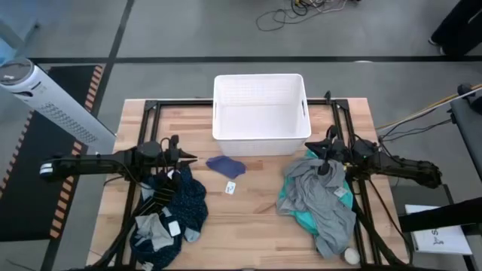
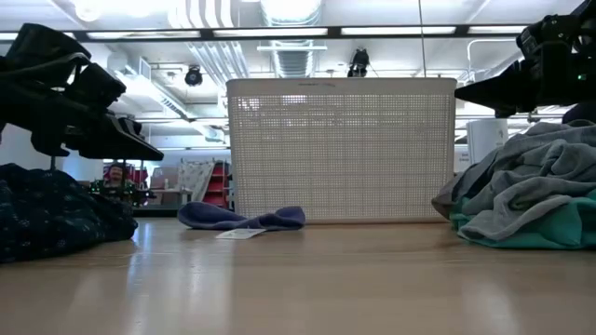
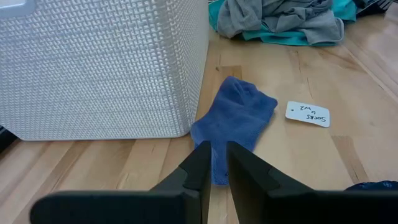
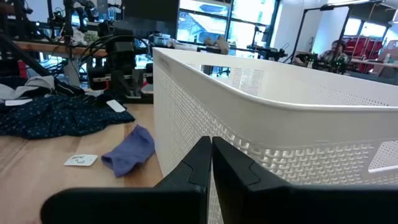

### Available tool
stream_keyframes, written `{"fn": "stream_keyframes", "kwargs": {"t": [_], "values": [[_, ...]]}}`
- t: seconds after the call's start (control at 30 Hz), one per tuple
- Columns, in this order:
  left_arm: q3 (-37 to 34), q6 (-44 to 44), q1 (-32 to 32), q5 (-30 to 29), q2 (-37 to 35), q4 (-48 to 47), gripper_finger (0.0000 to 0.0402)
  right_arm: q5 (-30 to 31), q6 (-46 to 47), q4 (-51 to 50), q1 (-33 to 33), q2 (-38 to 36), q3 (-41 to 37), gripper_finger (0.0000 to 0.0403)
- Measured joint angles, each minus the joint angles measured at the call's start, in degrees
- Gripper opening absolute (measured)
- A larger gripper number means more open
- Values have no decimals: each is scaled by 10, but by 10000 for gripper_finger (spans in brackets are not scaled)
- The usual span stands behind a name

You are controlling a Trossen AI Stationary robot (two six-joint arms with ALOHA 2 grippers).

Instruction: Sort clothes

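Nearest the front edge of the table (image 1: 248, 233) I count two heaps of clothes. On my left lies the navy speckled garment (image 1: 188, 203), with grey and black socks (image 1: 154, 226) bunched on it; I cannot make out how many socks. On my right lies the grey shirt (image 1: 324, 199), draped over the bright teal garment (image 1: 290, 197). One small white ball (image 1: 352, 257) sits at the front tip of that right heap.

Between the heaps, further back, I see one small blue-purple cloth (image 1: 226, 165) flat on the wood, just in front of the basket, and one white paper tag (image 1: 230, 188) lying just beside it. The left wrist view shows the cloth close to the basket wall, with the tag apart from it.

My left gripper (image 1: 192, 157) hangs above the back edge of the navy heap, pointing toward the blue-purple cloth. Its fingers (image 3: 202, 168) stand a narrow slit apart with nothing between them. My right gripper (image 1: 312, 150) hangs over the back of the grey shirt, near the basket's right front corner. Its fingers (image 4: 202, 158) are pressed together and hold nothing.

Behind all of this stands one white ribbed plastic basket (image 1: 260, 143), at the middle rear of the table; I see no garment inside it.

Off the table to the far left stands one white tower fan (image 1: 45, 102).
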Motion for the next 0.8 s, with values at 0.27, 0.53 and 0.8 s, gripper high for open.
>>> {"fn": "stream_keyframes", "kwargs": {"t": [0.27,0.53,0.8], "values": [[0,0,0,0,0,0,38,0,0,0,0,0,0,0],[0,0,0,0,0,0,38,-4,6,7,0,0,0,0],[0,0,0,0,0,0,38,-44,62,152,0,0,0,0]]}}
